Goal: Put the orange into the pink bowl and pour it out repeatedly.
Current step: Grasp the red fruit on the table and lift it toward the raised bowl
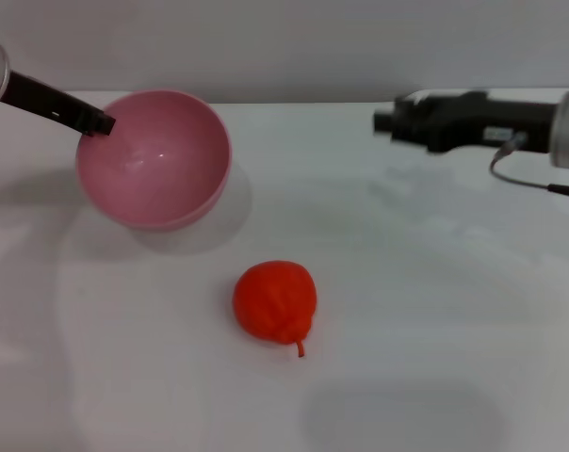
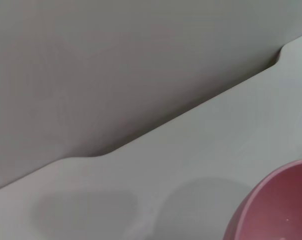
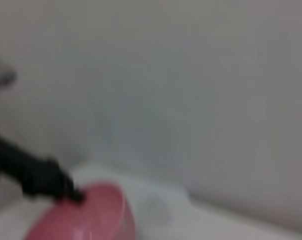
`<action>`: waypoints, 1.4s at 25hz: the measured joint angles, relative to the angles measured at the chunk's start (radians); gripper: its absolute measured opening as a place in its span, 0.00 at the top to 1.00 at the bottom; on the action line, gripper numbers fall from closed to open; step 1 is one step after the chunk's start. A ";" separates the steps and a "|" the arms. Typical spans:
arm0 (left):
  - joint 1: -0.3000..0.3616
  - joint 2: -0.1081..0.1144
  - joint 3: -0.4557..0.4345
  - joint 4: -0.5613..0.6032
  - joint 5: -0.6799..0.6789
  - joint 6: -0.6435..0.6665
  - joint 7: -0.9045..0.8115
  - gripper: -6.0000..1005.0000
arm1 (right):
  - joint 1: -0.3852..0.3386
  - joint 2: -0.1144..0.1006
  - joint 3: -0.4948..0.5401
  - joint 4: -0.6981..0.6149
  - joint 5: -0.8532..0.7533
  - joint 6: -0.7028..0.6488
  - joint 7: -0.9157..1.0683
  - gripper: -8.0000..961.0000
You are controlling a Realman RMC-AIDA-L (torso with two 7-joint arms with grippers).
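The pink bowl [image 1: 154, 158] is tipped with its mouth facing forward, and nothing lies inside it. My left gripper [image 1: 98, 122] is shut on the bowl's far-left rim and holds it just above the table. The orange [image 1: 275, 299] lies on the white table in front of the bowl, to its right, with its stalk pointing toward me. My right gripper [image 1: 388, 121] hovers at the back right, well clear of both, pointing left. The left wrist view shows only an edge of the pink bowl [image 2: 278, 207]. In the right wrist view the pink bowl [image 3: 88, 217] appears with the left gripper [image 3: 73, 194] on its rim.
The white table [image 1: 407, 311] stretches out around the orange, its back edge meeting a grey wall. A cable [image 1: 525, 174] hangs from my right arm at the far right.
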 joint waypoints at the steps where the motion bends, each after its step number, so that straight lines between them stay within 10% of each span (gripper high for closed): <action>1: 0.002 0.000 0.000 0.000 0.000 -0.001 0.000 0.95 | 0.024 0.000 -0.006 -0.018 -0.088 -0.023 0.071 0.54; 6: 0.011 0.000 -0.001 0.001 0.001 -0.001 0.001 0.95 | 0.130 0.001 -0.065 -0.041 -0.315 -0.150 0.189 0.54; 19: 0.019 -0.003 -0.002 0.004 0.005 -0.003 0.004 0.95 | 0.187 0.008 -0.212 -0.043 -0.318 -0.184 0.232 0.42; 35: 0.019 -0.013 0.007 0.005 0.005 0.005 0.000 0.95 | 0.240 0.018 -0.450 0.097 -0.253 0.018 0.270 0.32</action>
